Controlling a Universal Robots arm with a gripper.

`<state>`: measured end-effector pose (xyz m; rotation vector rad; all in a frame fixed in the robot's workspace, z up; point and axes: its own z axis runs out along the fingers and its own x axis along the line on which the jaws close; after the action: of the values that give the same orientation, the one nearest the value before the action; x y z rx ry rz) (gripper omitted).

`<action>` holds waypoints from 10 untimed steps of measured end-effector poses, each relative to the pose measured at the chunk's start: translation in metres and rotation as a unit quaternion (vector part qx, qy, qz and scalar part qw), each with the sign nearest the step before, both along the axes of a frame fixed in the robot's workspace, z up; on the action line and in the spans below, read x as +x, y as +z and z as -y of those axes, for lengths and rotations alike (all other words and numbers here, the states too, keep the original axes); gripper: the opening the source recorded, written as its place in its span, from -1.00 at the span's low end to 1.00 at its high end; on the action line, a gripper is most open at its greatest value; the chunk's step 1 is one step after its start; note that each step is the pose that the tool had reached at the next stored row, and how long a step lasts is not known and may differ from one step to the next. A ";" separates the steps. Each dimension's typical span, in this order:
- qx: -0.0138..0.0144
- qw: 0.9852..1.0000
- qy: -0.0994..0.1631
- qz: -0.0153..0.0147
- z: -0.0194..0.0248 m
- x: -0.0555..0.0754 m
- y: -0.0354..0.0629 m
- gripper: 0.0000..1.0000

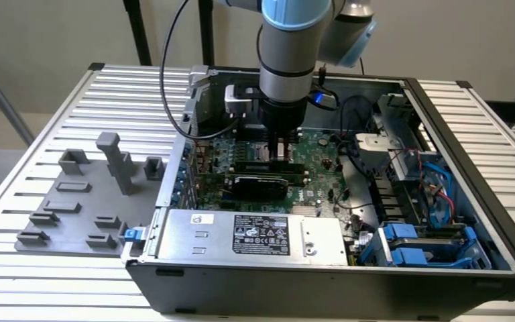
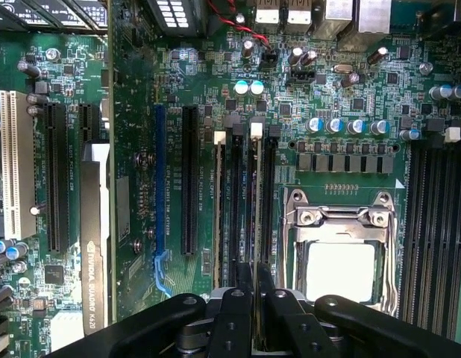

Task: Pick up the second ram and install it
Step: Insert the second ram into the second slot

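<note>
You see a green motherboard dotted with silver capacitors, carrying black slots, one white slot and one blue slot. The fingers are black. The fixture tray is plain grey, the table ribbed silver, the case black, its drive clips blue.

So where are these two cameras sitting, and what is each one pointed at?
Exterior view: off the arm, above and in front of the open computer case, looking down into it; the arm reaches in over the motherboard.
Wrist view: on the arm's wrist, facing straight at the motherboard; the gripper shows at the picture's edge, closed on the second ram, edge-on in its slot.
Shared: the motherboard, the black expansion card and the gripper end of the arm.
</note>
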<state>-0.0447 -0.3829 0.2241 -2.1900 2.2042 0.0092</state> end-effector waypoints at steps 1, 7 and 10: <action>0.000 1.000 0.000 0.000 0.0000 0.000 -0.0002 -0.73; -0.001 1.000 0.000 0.000 0.0000 0.000 -0.0014 -0.73; -0.001 1.000 0.000 0.000 0.0000 0.000 -0.0020 -0.73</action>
<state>-0.0447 -0.3829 0.2221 -2.1910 2.2060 0.0063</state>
